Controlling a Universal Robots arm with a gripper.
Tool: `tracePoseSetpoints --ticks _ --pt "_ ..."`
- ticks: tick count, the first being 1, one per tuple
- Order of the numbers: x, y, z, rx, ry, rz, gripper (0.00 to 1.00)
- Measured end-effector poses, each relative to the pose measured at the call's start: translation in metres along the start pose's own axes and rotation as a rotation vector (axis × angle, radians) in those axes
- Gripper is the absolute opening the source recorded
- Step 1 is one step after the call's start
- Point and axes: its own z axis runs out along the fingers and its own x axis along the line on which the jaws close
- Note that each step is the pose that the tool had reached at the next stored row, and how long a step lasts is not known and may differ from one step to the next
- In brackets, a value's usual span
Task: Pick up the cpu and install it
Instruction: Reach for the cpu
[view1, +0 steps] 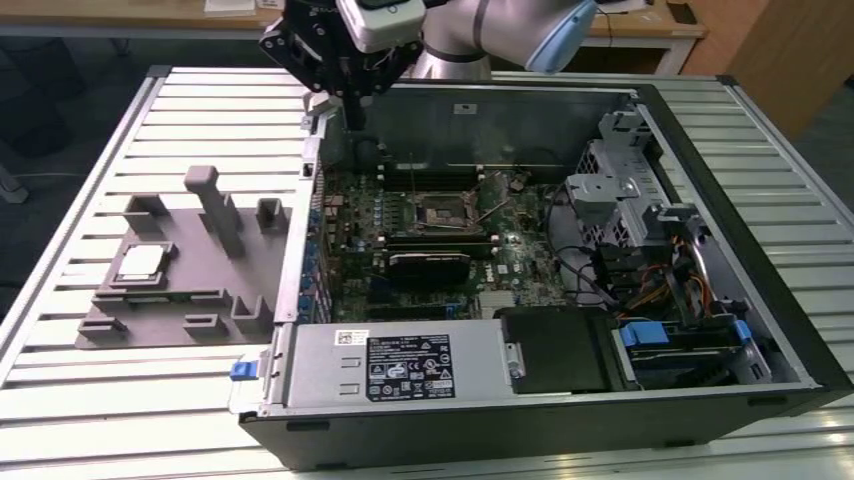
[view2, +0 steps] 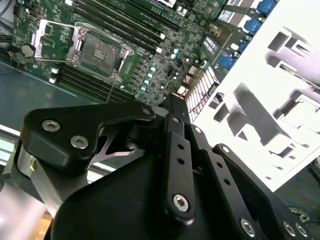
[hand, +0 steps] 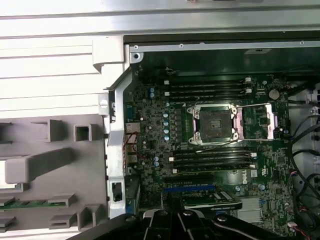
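Note:
The cpu (view1: 140, 262), a small silver square, lies flat in a pocket of the grey tray (view1: 160, 310) at the exterior view's left, outside the computer case. My gripper (view1: 358, 122) hangs shut and empty above the case's back left corner, well away from the cpu. The motherboard socket (view1: 445, 212) is dark and empty, with its metal frame swung open beside it. Both wrist views show the socket (view2: 102, 52) (hand: 216, 123). In the second wrist view the black fingers (view2: 172, 112) point down at the case edge, between the board and the bright tray (view2: 260, 80).
The open case (view1: 787, 330) lies on a slatted metal table (view1: 80, 400). Inside are a black finned block (view1: 430, 268), a power supply (view1: 400, 365), a drive cage (view1: 621, 200) and loose cables (view1: 641, 285). Posts (view1: 207, 200) rise from the tray.

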Motion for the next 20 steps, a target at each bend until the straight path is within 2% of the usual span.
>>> tracePoseSetpoints --ticks 20 --pt "0.0220 -0.0016 -0.0009 -0.0005 -0.0068 0.000 0.11"
